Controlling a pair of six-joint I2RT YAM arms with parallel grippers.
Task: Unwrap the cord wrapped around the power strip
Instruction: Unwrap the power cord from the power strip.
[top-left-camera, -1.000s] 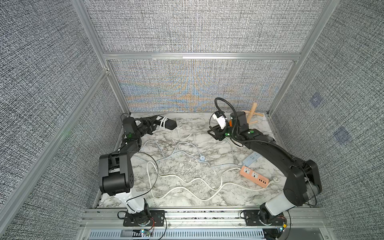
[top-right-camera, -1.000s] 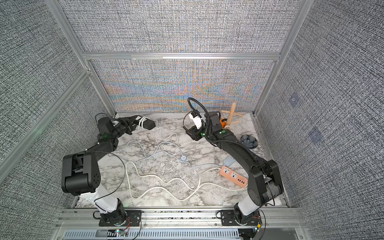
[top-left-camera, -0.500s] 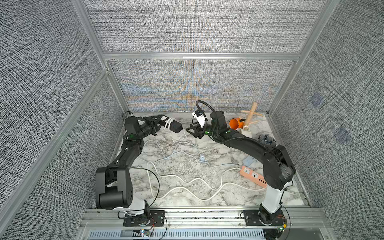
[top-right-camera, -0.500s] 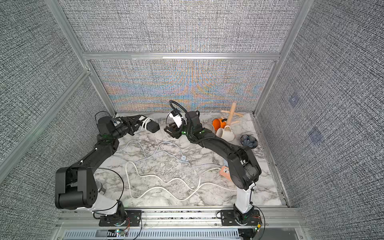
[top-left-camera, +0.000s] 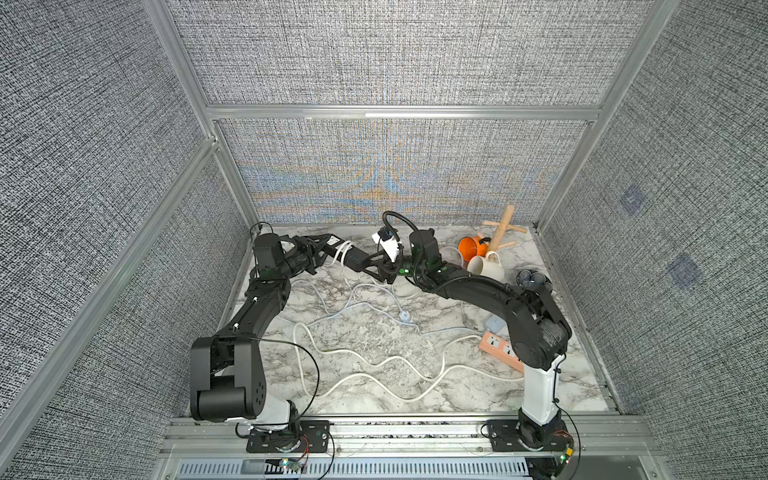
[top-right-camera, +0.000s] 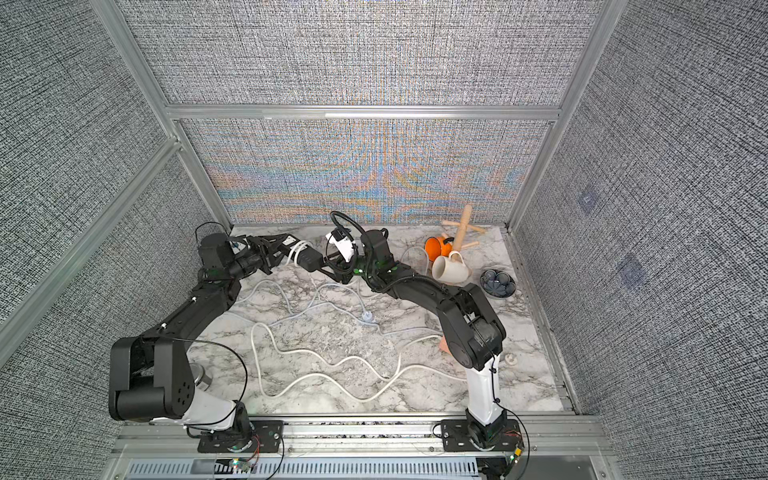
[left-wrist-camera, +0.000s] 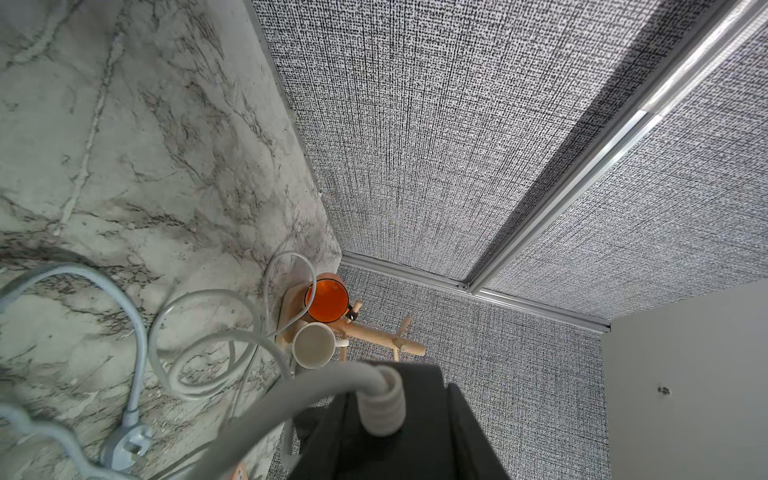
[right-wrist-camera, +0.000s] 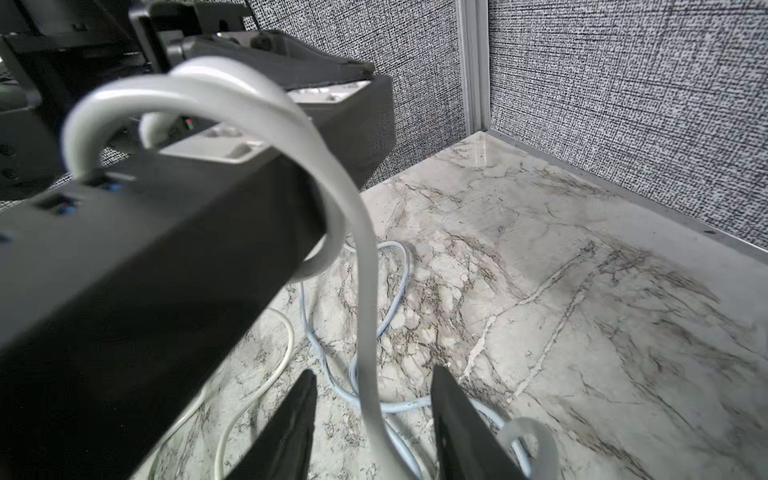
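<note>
My left gripper (top-left-camera: 322, 250) (top-right-camera: 277, 249) is shut on one end of the black power strip (top-left-camera: 354, 260) (top-right-camera: 308, 260) and holds it in the air above the back left of the table. In the left wrist view the strip (left-wrist-camera: 399, 440) fills the jaws. A white cord (top-left-camera: 343, 252) (right-wrist-camera: 249, 95) is looped loosely around the strip and hangs down to the table. My right gripper (top-left-camera: 375, 269) (right-wrist-camera: 374, 419) is at the strip's free end, open. The hanging cord passes between its fingers (right-wrist-camera: 297, 419) without touching them.
At the back right are an orange mug (top-left-camera: 471, 249), a white mug (top-left-camera: 487, 269), an upright wooden mug tree (top-left-camera: 501, 226) and a dark bowl (top-left-camera: 534, 279). An orange power strip (top-left-camera: 498, 347) sits at the right. Loose white cord (top-left-camera: 374, 365) and a pale blue cable (top-left-camera: 405, 318) snake across the marble.
My right arm has swung left from the back centre to the strip's free end, and its jaws have narrowed a little. The left arm has carried the strip rightwards toward it.
</note>
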